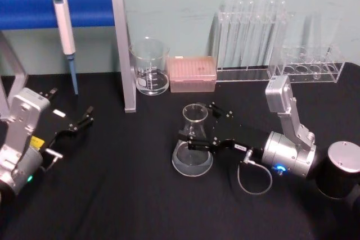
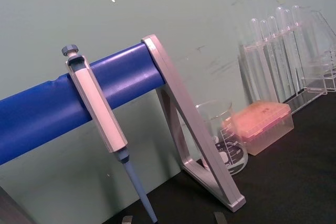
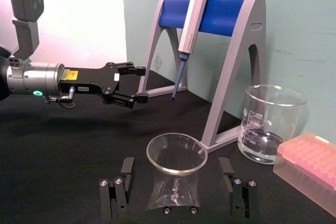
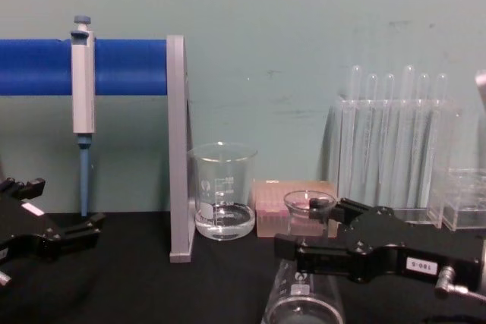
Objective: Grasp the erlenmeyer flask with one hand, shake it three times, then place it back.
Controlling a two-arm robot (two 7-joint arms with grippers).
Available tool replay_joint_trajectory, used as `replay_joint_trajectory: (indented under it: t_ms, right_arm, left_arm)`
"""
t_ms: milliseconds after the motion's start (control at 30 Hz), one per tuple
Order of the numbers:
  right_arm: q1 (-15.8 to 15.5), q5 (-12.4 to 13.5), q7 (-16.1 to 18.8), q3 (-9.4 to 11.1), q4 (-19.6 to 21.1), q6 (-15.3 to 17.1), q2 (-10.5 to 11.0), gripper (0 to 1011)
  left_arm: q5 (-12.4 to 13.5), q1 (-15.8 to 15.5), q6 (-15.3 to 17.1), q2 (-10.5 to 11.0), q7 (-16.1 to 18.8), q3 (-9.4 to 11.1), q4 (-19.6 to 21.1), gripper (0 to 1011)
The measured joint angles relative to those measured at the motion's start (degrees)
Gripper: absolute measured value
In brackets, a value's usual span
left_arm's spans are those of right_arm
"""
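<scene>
The flask (image 1: 193, 145) stood upright on the black table (image 1: 129, 195), long axis vertical and mouth straight up, about mid-table. The right gripper (image 1: 196, 121) reached in from the flask's 4 o'clock. Its jaws were spread wide, a finger (image 3: 118, 192) on each side of the neck with gaps showing, gripping nothing. So the flask sat right between them. The left gripper (image 1: 84, 117) sat idle at 9 o'clock, jaws apart too.
</scene>
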State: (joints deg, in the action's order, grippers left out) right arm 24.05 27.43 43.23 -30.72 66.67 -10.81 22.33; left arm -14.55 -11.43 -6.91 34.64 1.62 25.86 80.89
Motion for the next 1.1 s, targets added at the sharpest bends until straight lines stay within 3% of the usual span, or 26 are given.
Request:
replay_joint_trajectory:
  t_ms: [600, 833, 1100]
  right_arm:
    - [-0.07, 0.01, -0.16, 0.00, 0.24, 0.34, 0.43, 1000]
    - [-0.97, -0.06, 0.15, 0.08, 1.21, 1.23, 1.88, 1000]
    - [-3.28, 0.41, 0.53, 0.53, 4.82, 2.81, 5.05, 1000]
  left_arm:
    - [0.00, 0.00, 0.00, 0.00, 0.00, 0.00, 0.00, 1001]
    - [0.00, 0.00, 0.00, 0.00, 0.00, 0.00, 0.00, 1001]
    - [0.00, 0.00, 0.00, 0.00, 0.00, 0.00, 0.00, 1001]
